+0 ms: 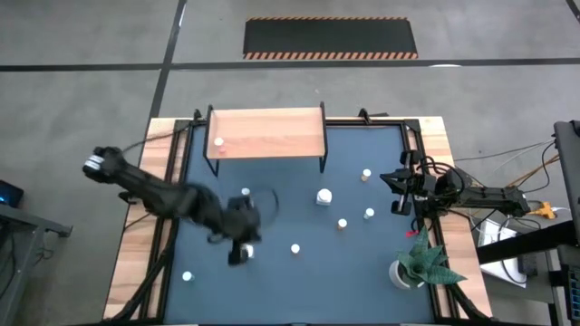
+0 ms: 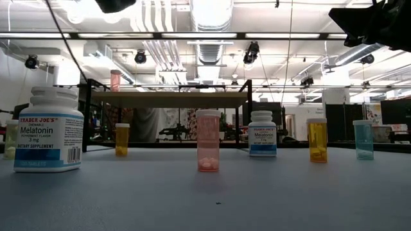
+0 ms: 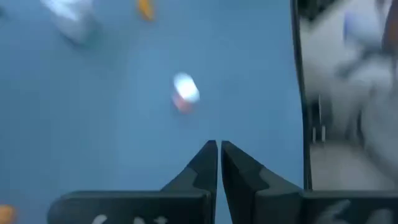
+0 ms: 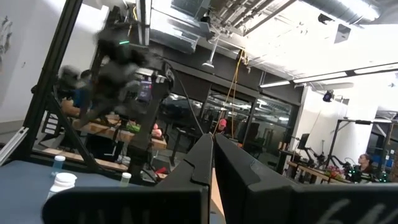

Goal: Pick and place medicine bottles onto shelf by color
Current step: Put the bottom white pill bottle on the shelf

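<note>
The light wooden shelf (image 1: 267,131) stands at the mat's far side on black legs, with one bottle (image 1: 218,142) on its left end. Several white-capped medicine bottles stand upright on the dark mat, among them a pink one (image 2: 207,140), two white Melatonin bottles (image 2: 49,128) (image 2: 262,133) and orange ones (image 2: 317,139). My left gripper (image 1: 237,255) is shut and empty above the mat's near-left part. Its wrist view (image 3: 219,155) shows a white-capped reddish bottle (image 3: 185,94) ahead of the fingers. My right gripper (image 1: 396,186) is shut and empty at the mat's right side; it also shows in its wrist view (image 4: 212,152).
A white pot with a green plant (image 1: 419,263) stands at the mat's near right corner. The wooden table border (image 1: 136,244) rings the mat. Cables lie beside the right arm (image 1: 480,195). A bottle (image 1: 187,276) stands alone near the mat's near left corner.
</note>
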Tool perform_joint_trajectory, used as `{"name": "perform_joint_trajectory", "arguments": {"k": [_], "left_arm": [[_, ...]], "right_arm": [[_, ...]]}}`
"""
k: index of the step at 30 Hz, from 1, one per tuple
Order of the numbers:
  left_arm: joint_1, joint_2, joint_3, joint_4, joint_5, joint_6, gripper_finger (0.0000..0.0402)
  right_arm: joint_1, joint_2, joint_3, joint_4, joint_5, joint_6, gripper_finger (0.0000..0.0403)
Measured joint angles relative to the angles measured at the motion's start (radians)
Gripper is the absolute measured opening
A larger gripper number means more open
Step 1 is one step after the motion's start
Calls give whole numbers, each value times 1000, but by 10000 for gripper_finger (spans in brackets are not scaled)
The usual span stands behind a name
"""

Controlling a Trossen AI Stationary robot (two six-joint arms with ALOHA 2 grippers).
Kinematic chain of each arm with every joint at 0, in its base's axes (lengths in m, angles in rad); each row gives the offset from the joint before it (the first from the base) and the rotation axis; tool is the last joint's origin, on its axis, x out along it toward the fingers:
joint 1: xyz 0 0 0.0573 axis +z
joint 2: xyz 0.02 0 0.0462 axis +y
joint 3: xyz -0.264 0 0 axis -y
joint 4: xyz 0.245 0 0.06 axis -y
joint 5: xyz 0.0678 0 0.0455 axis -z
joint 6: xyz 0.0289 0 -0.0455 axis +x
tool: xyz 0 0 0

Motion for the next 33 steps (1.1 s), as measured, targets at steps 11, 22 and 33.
{"name": "perform_joint_trajectory", "arguments": {"k": [11, 22, 33], "left_arm": [[-116, 238, 119, -287, 32, -172, 4], [-94, 247, 104, -294, 61, -173, 83], [-97, 251, 24, -283, 10, -148, 235]], "right_arm": [[0, 0, 0, -16, -1, 24, 9], [0, 0, 0, -58, -10, 64, 9], [0, 0, 0, -73, -11, 64, 9]]}}
